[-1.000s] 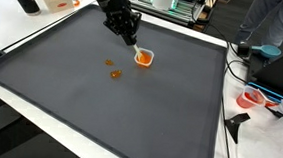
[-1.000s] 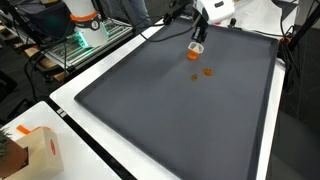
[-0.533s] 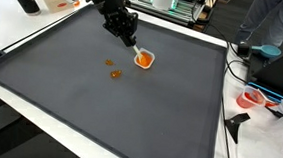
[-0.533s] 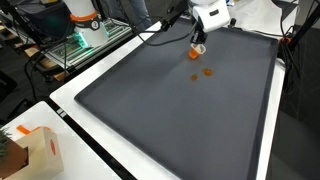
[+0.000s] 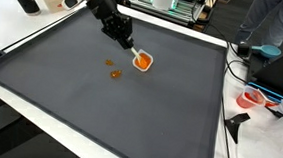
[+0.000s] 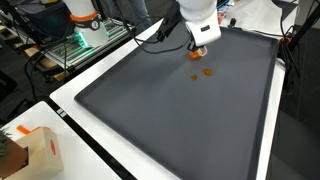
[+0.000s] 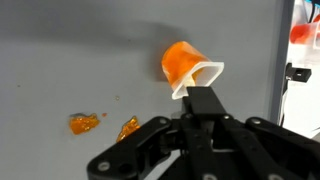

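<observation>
One orange cup (image 7: 185, 68) — white spoon handle in it pinched between jaws | two orange bits (image 7: 84, 123) nearby

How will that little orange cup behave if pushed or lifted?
The small cup looks thin and translucent, so it is probably light and easily crushed. It sits tilted with the gripper at its rim, so it may roll or spill; orange bits lie nearby.

Around my gripper (image 5: 132, 48) I see open mat (image 5: 159, 110); only the cup (image 7: 188, 65) at its tip and two orange scraps (image 7: 84, 123), possibly flat, intrude beside it.
</observation>
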Available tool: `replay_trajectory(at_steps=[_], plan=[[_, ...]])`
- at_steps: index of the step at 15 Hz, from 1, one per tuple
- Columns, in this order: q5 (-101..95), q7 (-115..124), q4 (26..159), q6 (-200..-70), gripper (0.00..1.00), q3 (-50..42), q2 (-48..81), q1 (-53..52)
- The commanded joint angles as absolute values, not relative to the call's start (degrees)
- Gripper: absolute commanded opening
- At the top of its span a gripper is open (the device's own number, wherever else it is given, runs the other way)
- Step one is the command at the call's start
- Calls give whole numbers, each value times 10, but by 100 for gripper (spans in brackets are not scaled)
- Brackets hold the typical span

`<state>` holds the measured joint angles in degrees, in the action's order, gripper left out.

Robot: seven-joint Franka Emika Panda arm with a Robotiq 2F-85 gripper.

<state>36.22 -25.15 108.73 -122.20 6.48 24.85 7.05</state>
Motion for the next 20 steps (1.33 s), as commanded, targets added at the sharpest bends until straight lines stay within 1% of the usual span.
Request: replay_trajectory(at_steps=[1,20], plan=[[390,-269,1098,-1214,3,64,246,84],[446,-330,1090,-1142,3,56,251,105]])
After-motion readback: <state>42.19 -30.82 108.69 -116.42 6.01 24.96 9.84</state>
